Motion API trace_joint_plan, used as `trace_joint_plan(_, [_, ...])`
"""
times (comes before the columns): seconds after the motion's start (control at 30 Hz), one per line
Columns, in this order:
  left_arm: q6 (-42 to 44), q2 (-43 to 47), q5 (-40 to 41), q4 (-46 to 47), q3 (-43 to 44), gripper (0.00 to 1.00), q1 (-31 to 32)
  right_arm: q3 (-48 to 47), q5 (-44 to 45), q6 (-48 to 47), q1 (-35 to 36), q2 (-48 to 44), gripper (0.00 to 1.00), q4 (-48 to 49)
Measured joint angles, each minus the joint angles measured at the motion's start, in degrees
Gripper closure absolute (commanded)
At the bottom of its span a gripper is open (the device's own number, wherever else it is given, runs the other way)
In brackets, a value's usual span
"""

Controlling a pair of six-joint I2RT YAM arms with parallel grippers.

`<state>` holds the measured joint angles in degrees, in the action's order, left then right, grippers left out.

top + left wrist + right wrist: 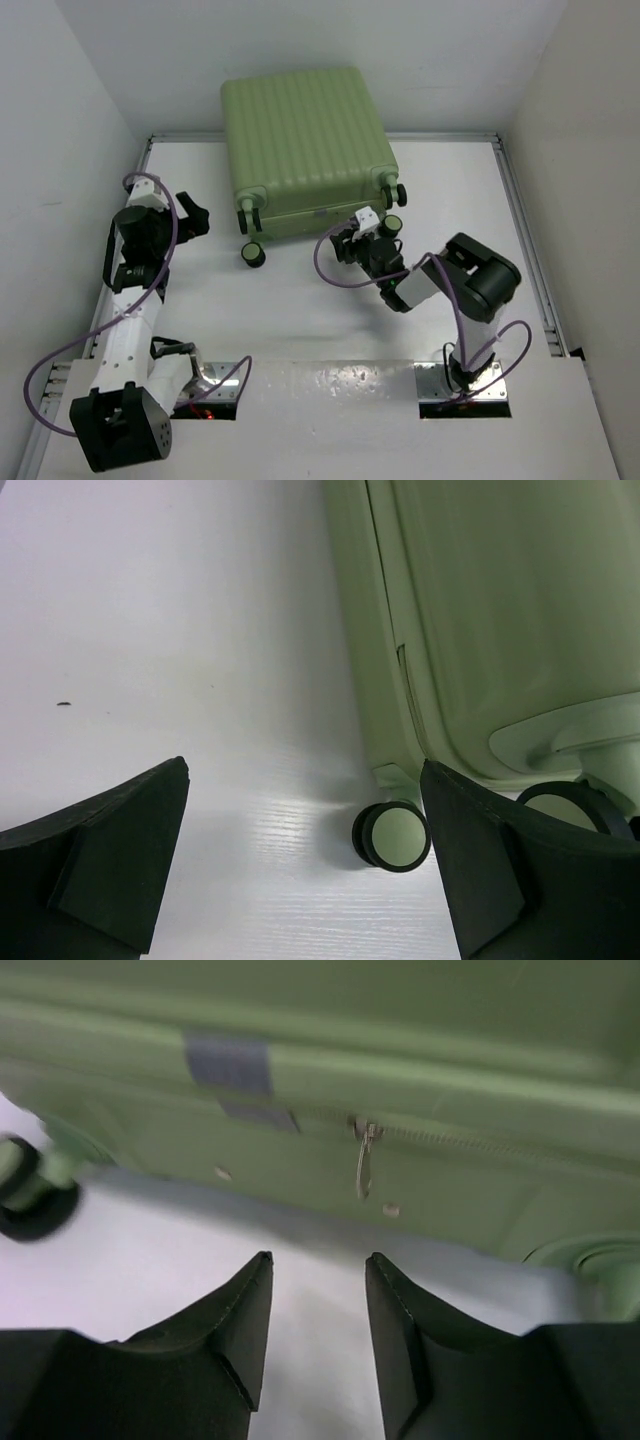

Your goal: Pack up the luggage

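Right claw (318, 1265) part-open, narrow gap, holding nothing; lined up just short of zipper pull (365, 1160), likely to pinch it and unzip. Left claw (305, 770) spread wide, empty, raised near wheel (392, 837). Luggage (300, 130) lies closed, shell up, at far middle of table (300, 320), wheels toward the arms.

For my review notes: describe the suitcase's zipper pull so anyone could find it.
Find the light-green luggage at the table's far side. Along its wheeled side, facing the right end effector, runs a zipper. The zipper pull is the thin metal tab dangling there, right of the grey patch.
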<state>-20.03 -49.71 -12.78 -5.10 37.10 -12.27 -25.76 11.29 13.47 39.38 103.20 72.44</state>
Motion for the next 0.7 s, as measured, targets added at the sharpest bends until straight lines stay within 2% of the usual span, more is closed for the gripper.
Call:
trace_joint_plan(0.13, [0.09,-1.44,2.16,0.13,0.0,0.0,2.47,-3.02,0.04,-0.39,-0.28,6.75,0.54,-0.22])
trace_joint_plan(0.33, [1.22,-2.03,4.7,0.28,0.02,0.0,5.97,-8.72,0.39,-1.57,-0.61,11.34,0.5,-0.04])
trace_joint_plan(0.7, [3.08,-2.86,6.21,0.5,0.02,0.0,6.95,-8.07,6.34,-6.1,2.91,8.0,0.5,1.05])
